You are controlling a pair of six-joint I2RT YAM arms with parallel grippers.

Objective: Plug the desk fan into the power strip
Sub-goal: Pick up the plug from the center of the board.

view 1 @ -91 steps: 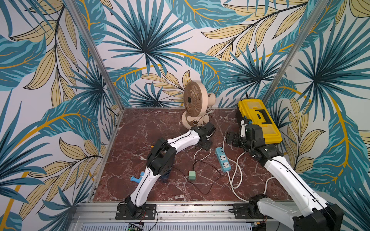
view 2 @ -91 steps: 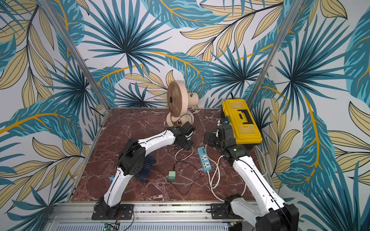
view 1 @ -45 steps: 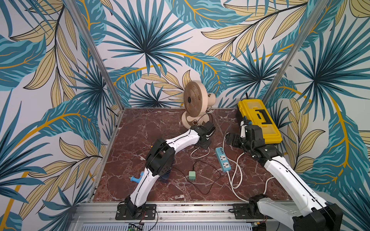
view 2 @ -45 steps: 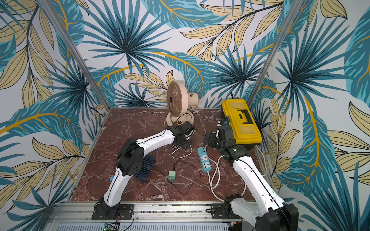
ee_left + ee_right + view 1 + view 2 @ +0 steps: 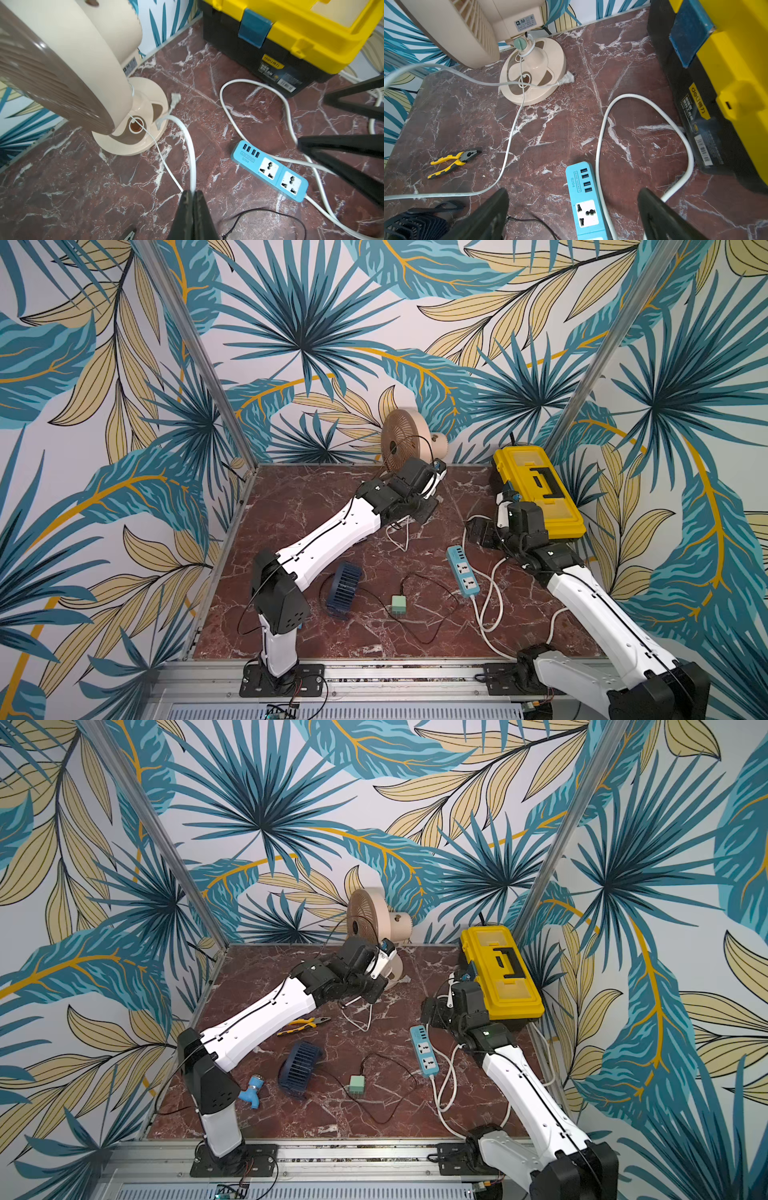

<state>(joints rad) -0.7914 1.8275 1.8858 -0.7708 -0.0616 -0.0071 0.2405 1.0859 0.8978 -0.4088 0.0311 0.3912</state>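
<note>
I see the surface (image 5: 299, 489) as dark red marble with white veins. Walls (image 5: 316, 323) are white with a teal and tan leaf print. Desk fan (image 5: 401, 439): beige, brown grille, white fan cord (image 5: 192, 158). Power strip (image 5: 462, 571): light blue, white socket faces, white strip cord (image 5: 600, 133). Toolbox (image 5: 536, 485): yellow lid, black body, blue latch. Pliers (image 5: 452, 161): yellow-and-black grips. Small fan (image 5: 343, 591) navy, adapter cube (image 5: 398, 605) green. Left claw (image 5: 192, 192) and right claw (image 5: 574, 192) black; arms (image 5: 332, 539) white with black joints.

left arm (image 5: 328, 537), right arm (image 5: 582, 601): white shells, black joints, thin black cable along each; black tapered claw fingers (image 5: 204, 218).
</note>
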